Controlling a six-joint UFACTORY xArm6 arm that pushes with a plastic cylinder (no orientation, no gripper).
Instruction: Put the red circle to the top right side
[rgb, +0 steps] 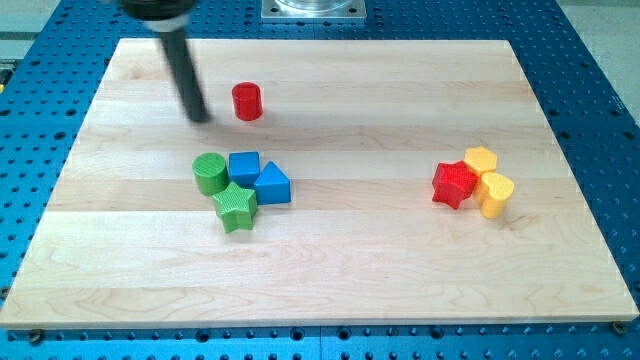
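A: Start at the view's bottom, nearest edge. What's on the wooden board (330, 285)?

B: Lowest is the green star (236, 206), left of centre. Just above it, touching or nearly so: green cylinder (210, 173) on the left, blue cube (244, 166) in the middle, blue triangle (272, 185) on the right. All four packed in one cluster.

A: And the right side?

B: Second cluster, well apart from the first. Red star-ish block (454, 184), w/ a yellow heart-like block (495, 192) just to its right and a yellow hexagon-ish block (481, 159) above. Shapes approx., hard to be sure.

A: Red circle?

B: Red circle (247, 101) sits farther up, upper-left part of the board, alone, above the blue cube and clear of it. Stands upright on its flat end, round face up; axis vertical, so no sideways heading to tell.

A: Where's my tip vs. it?

B: My tip (199, 118) is to the circle's left, a touch lower in view, near but not touching; a gap of bare wood between. It's a plain rod, no jaws, so nothing opens or closes and it holds nothing. Rod slants up toward the view's top left.

A: Beyond the board?

B: Blue perforated table (590, 80) around it, metal mount (312, 9) at the top edge.
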